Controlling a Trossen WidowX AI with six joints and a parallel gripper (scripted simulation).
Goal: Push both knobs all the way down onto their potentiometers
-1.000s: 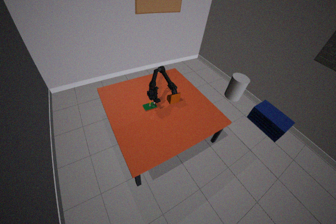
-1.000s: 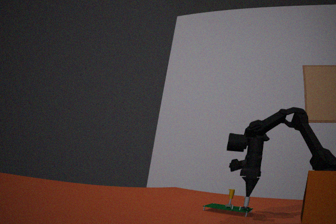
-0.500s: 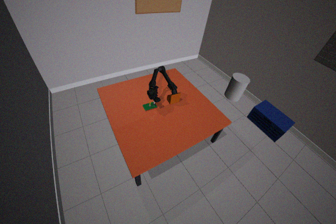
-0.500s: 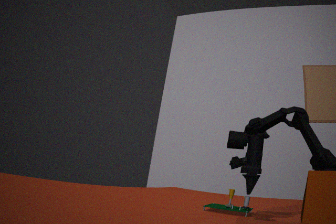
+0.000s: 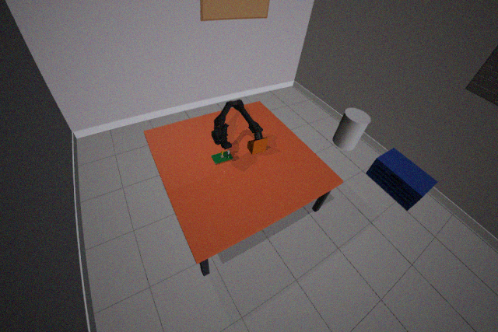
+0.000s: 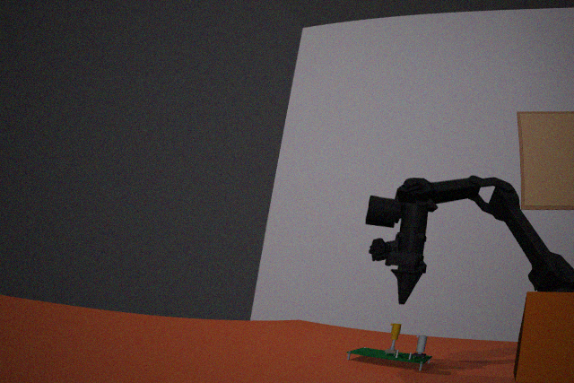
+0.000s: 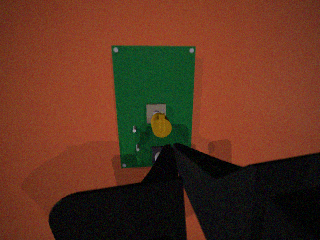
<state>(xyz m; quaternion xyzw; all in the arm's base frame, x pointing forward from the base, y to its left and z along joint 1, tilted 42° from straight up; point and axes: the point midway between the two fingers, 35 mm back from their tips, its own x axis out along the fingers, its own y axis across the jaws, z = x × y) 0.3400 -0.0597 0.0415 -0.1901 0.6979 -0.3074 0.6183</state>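
The green circuit board (image 5: pixel 217 159) (image 6: pixel 366 352) (image 7: pixel 135 75) stands on short legs on the orange table. The yellow knob (image 6: pixel 395 331) (image 7: pixel 162 127) sits high on its shaft, with bare shaft showing between it and its light grey potentiometer (image 6: pixel 390 351) (image 7: pixel 151 109). The grey-white knob (image 6: pixel 421 343) stands low, close against its dark potentiometer in the exterior view; in the wrist view my fingers mostly hide it. My gripper (image 6: pixel 402 303) (image 7: pixel 171 150) is shut and empty, pointing down. It hangs in the air above the yellow knob, touching neither knob.
Two small pins (image 7: pixel 134 129) stand on the board beside the potentiometers. An orange block (image 5: pixel 257 145) (image 6: pixel 544 336) stands on the table (image 5: pixel 249 207) near the arm's base. A grey cylinder (image 5: pixel 351 129) and a blue box (image 5: pixel 401 176) are on the floor, off the table.
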